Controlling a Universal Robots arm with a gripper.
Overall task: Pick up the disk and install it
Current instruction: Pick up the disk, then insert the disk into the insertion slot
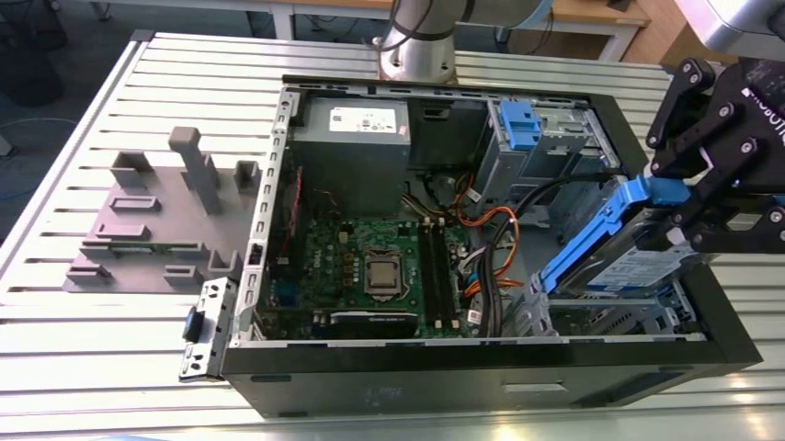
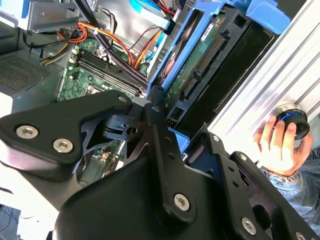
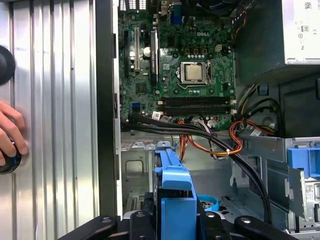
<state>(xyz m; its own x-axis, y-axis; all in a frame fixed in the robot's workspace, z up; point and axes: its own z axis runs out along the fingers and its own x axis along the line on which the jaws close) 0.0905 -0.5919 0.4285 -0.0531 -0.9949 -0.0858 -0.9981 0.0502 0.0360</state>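
the disk (image 1: 631, 266), a silver drive with a white-and-blue label framed by blue rails, is hanging tilted over the near right corner of the open computer case (image 1: 491, 390) in the exterior view, its lower end dipping toward the grey metal drive cage (image 1: 613, 322) there. in the second wrist view its green circuit-board underside and connector (image 2: 200, 65) are facing the camera. the hand (image 1: 687, 197) is gripping the disk by its upper blue rail, black fingers closed on either side of it; in the first wrist view that blue rail (image 3: 175, 195) is sitting between the finger bases. below and to the left inside the case, the green motherboard (image 1: 368, 266) is lying flat, with orange and black cables (image 1: 491, 239) running beside it. at the far right of the case a blue bracket (image 1: 521, 124) is sitting on the grey bay. on the slatted metal surface (image 1: 123, 349), just left of the case, a grey slotted holder (image 1: 160, 220) is standing. a person's hand (image 2: 277, 145) is resting on a round black knob (image 2: 295, 120) on the surface, in the second wrist view.
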